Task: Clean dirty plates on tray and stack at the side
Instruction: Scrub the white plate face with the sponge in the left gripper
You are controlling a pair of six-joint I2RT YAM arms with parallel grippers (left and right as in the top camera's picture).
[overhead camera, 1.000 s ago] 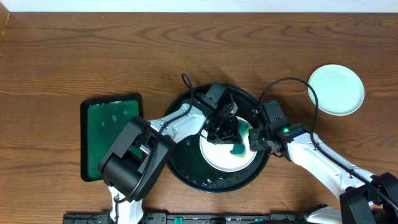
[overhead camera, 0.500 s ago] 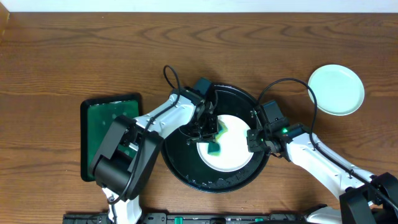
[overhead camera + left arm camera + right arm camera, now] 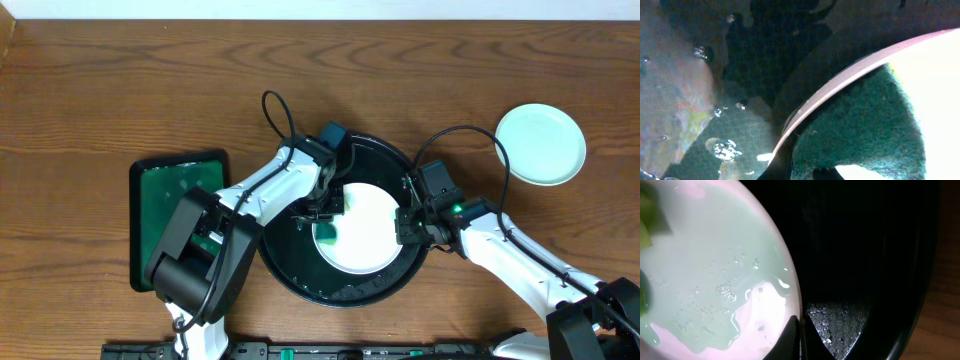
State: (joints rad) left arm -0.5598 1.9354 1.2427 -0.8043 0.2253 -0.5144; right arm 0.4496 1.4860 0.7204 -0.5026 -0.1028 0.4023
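1 white plate [image 3: 368,240] lies inside the round black tray [image 3: 290,262]. The left gripper [image 3: 325,212], clamped on a green scouring pad [image 3: 860,130], works at the plate's left edge. The right gripper [image 3: 405,225] pinches the plate's right rim, close to the tray's raised rim. 1 mint plate [image 3: 540,145] sits well apart on the open wooden table [image 3: 100,90].

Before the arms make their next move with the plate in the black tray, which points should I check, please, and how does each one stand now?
1. The right fingers pinch the rim of the plate: ok.
2. The left fingers are shut on the sponge, which lies on the left edge of the plate: ok.
3. The plate is wiped clean: not ok, a greenish wet film covers much of it.
4. The plate lies inside the black tray: ok.
5. The mint plate at the side has nothing on it: ok.
6. The underside of the plate is clean: cannot tell.
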